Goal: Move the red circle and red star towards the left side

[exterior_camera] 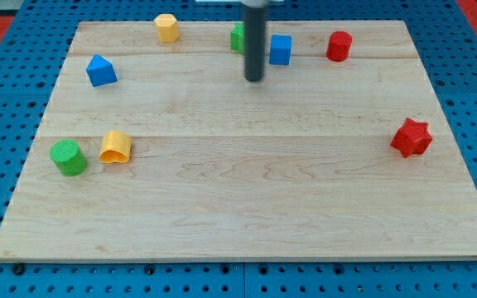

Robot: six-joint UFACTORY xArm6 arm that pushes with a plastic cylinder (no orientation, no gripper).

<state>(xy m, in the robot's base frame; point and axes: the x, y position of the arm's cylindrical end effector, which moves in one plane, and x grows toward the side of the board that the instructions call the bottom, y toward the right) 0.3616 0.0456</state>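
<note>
The red circle (339,45) stands near the view's top right of the wooden board (247,190). The red star (411,137) lies at the right edge, about mid-height. My tip (254,79) is near the top centre, left of the red circle and far up-left of the red star, touching neither. It stands just below-left of the blue cube (281,50) and below a green block (238,37) that the rod partly hides.
A yellow hexagon block (166,27) sits at the top left. A blue triangular block (100,71) lies at the left. A green cylinder (69,157) and a yellow rounded block (115,147) sit side by side at the lower left.
</note>
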